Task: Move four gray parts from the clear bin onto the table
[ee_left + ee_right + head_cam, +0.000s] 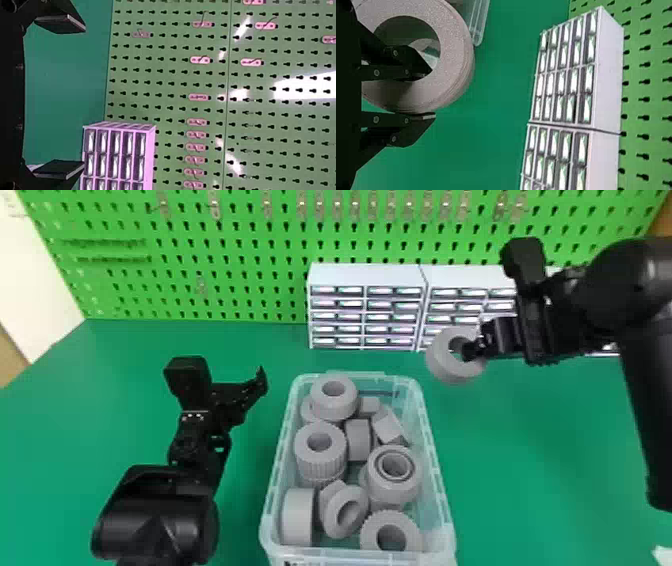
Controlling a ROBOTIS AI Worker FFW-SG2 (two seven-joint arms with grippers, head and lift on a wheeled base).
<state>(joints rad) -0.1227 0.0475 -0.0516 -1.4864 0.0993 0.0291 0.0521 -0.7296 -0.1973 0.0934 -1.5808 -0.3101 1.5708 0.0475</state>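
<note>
- Left hand (84,96): spread wide, pinching nothing, to the left of the clear bin (434,460). A low swing rightward could clip the rim and shove the bin.
- Inside the bin, gray parts (322,462) lie piled, some upright, some on their sides. Pulling out one that supports another could topple its neighbor or wedge it against the wall.
- Behind stand the white drawer units (367,275). Reaching too far back while lowering could knock the carried piece against them.
- Gray ring (440,365): raised near the bin's far right corner, its hole visible. It seems pinched by its wall alone, so a bump could make it pivot or slip.
- Right hand (432,93): closed on that ring, one finger inside the hole, the other against the outer side. Opening early would drop it; the round part might roll.
- Rightmost, the green table (525,440) offers the likely landing spot. Setting the ring down tilted could tip it over.
</note>
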